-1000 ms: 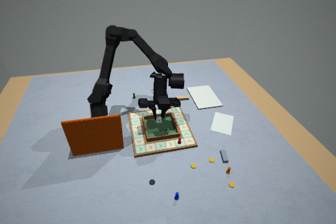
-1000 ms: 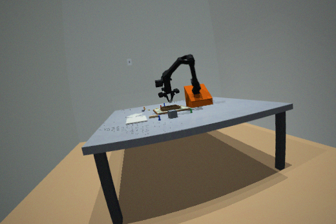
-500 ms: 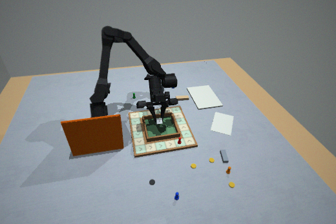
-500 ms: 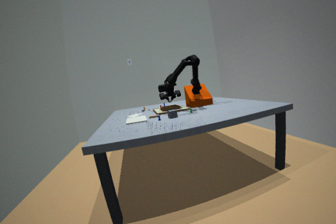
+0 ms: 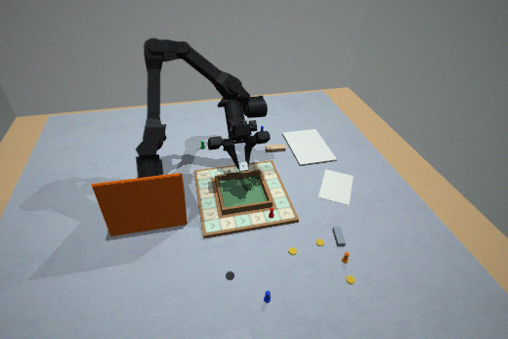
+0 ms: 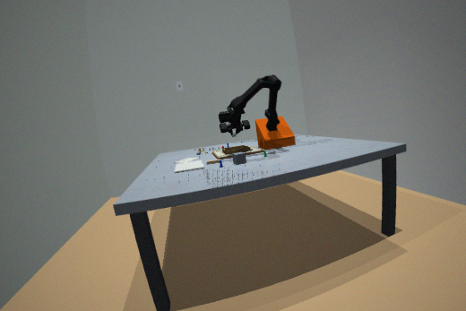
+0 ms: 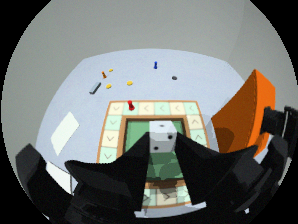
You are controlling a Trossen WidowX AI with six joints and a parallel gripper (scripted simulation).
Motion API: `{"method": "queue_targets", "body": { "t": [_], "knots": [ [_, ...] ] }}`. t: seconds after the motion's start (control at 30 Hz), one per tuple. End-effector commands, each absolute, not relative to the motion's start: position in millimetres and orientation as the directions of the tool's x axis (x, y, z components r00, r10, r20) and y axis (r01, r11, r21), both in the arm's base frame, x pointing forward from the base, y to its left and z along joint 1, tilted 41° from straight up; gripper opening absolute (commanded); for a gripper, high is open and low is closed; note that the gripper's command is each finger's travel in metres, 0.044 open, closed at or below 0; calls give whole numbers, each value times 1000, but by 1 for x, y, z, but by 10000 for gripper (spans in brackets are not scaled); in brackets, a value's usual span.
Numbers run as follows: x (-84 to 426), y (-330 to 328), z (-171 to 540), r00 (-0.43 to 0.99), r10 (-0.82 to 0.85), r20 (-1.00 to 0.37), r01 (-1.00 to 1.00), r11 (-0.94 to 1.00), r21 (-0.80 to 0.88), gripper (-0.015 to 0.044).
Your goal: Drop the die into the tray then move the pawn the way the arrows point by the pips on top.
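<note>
Item: gripper (image 5: 242,163), clenched on the white die (image 5: 243,166), which sits between the two dark fingertips above the far rim of the dice tray (image 5: 244,191); in the wrist view the die (image 7: 161,137) shows small dark pips and hangs over the tray's green floor near one wall. Judged purpose of the hold: the die is kept raised and over the tray so that letting go will make it fall and tumble inside the brown walls, not onto the ring of squares. Item: board (image 5: 246,228), arrowed squares framing the tray; red pawn (image 5: 272,212) stands on a square at about 5 o'clock of the tray, apart from the arm, so its move waits on the roll. Item: orange panel (image 5: 141,203), upright at 9 o'clock of the board. Items: two white sheets (image 5: 309,146) at 2 to 3 o'clock of the board; wooden block (image 5: 275,148) at 1 o'clock; green pawn (image 5: 202,144) at 11 o'clock. Loose pieces at 5 to 6 o'clock: yellow discs, dark disc, grey block, orange pawn, blue pawn (image 5: 267,296). Surface: grey-blue table top (image 5: 88,290) with tan edging, on dark legs. Room: plain grey walls, tan floor.
</note>
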State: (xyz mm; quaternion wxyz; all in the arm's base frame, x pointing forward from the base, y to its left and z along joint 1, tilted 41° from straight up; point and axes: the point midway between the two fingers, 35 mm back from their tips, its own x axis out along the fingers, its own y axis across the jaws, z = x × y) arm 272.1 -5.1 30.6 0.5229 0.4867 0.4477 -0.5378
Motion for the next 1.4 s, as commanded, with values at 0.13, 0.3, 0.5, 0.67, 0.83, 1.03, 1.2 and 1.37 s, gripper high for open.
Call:
{"method": "queue_targets", "body": {
  "t": [0.13,0.3,0.5,0.67,0.83,1.03,1.2,1.37],
  "knots": [
    [273,-7,36,23,-133,-991,998,-52,30,0],
    [273,-7,36,23,-133,-991,998,-52,30,0],
    [273,-7,36,23,-133,-991,998,-52,30,0],
    [272,-6,35,21,-127,-992,998,-53,28,0],
    [272,-6,35,21,-127,-992,998,-53,28,0],
    [272,-6,35,21,-127,-992,998,-53,28,158],
    [272,-24,55,22,-132,-991,998,-52,30,289],
    [270,-32,65,23,-134,-991,998,-52,30,420]
  ]
}}
